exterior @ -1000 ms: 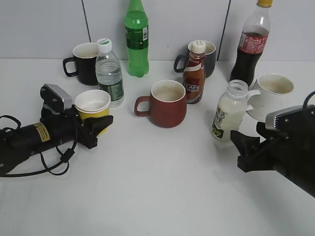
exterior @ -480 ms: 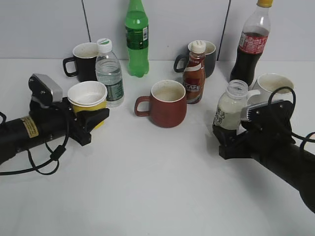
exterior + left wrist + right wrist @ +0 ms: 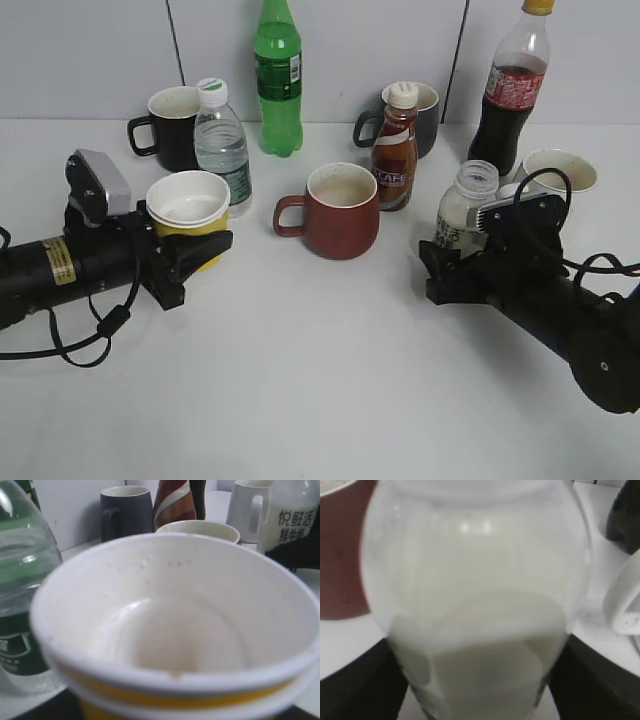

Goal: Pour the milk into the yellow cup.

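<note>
The yellow cup (image 3: 188,203), a paper cup with a white inside, is held in my left gripper (image 3: 195,262) at the left, slightly above the table. It fills the left wrist view (image 3: 170,630) and looks empty. The milk bottle (image 3: 458,212), clear, capless and partly full of white liquid, stands at the right. My right gripper (image 3: 444,272) is around its lower part. In the right wrist view the bottle (image 3: 480,605) sits between the dark fingers (image 3: 480,695), which are on both of its sides. Its base is hidden.
A red-brown mug (image 3: 340,212) stands in the middle between the arms. Behind are a brown coffee bottle (image 3: 395,150), a water bottle (image 3: 222,145), a black mug (image 3: 172,128), a green bottle (image 3: 278,80), a cola bottle (image 3: 510,90) and a white mug (image 3: 555,172).
My right gripper has moved in from the right and down around the milk bottle, which shifted slightly left. My left gripper lifted the yellow cup.
</note>
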